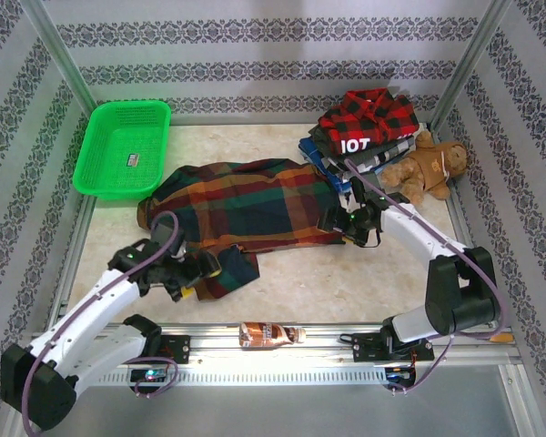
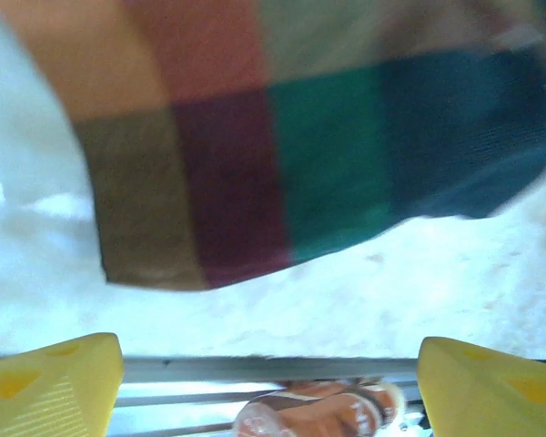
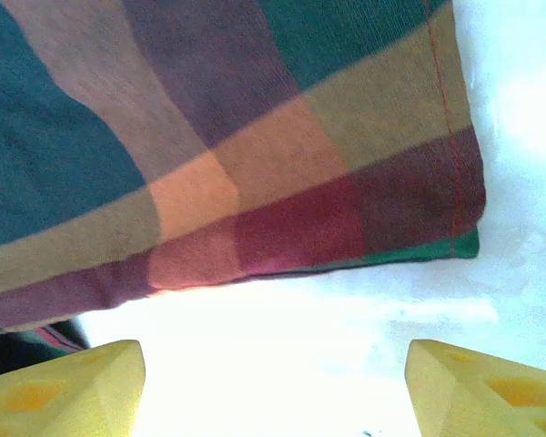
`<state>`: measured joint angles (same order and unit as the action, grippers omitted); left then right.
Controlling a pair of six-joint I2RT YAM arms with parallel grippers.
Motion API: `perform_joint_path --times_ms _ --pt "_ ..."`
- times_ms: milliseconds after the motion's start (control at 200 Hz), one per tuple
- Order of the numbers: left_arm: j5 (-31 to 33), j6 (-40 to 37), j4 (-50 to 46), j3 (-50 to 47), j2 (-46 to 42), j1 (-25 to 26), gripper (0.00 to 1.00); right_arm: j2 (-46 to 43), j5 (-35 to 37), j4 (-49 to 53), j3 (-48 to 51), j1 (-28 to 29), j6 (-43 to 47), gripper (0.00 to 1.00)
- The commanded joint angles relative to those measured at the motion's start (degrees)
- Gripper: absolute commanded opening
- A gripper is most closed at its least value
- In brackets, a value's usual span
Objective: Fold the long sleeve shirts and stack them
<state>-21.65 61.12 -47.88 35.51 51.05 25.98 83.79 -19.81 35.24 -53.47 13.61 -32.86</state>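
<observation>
White letters reading "IOT" stand on the dark shirt (image 1: 356, 144); no other text is legible.

I see a pale, marbled beige surface (image 1: 346, 282) from the top camera. Walls (image 1: 273, 55) papered grey-white with dark ornamental bands enclose it on three sides. Aluminium posts (image 1: 56, 45) rise from the far corners. A slotted metal rail (image 1: 328, 364) borders the near edge. Lighting is bright, and I note glare on the surface in both wrist views.
</observation>
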Motion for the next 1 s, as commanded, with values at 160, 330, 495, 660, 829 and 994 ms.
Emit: perform_joint_path --times_ms 160,330,495,660,829,994 --pt "5.22 15.84 10.75 -8.47 0.76 6.98 0.79 2.67 -0.84 -0.58 1.38 -0.66 3.22 0.74" --pt "9.21 17.8 11.26 -10.8 -0.32 7.07 0.77 3.57 -1.1 -1.87 2.21 -1.38 3.13 0.74" --pt "12.9 21.07 22.01 -14.78 -0.13 7.07 0.71 4.37 -0.39 -2.11 1.95 -1.78 3.18 0.73" --pt "15.98 20.85 28.08 -15.01 2.31 7.06 0.51 5.87 1.8 -2.46 2.47 -2.01 2.3 0.72" --pt "17.56 19.26 27.26 -12.66 2.45 7.08 0.22 7.13 4.09 -3.43 3.64 -2.27 0.12 0.71" --pt "19.36 17.14 17.66 -9.76 -3.08 7.08 0.03 8.48 5.76 -3.98 4.03 -2.79 -1.01 0.69"
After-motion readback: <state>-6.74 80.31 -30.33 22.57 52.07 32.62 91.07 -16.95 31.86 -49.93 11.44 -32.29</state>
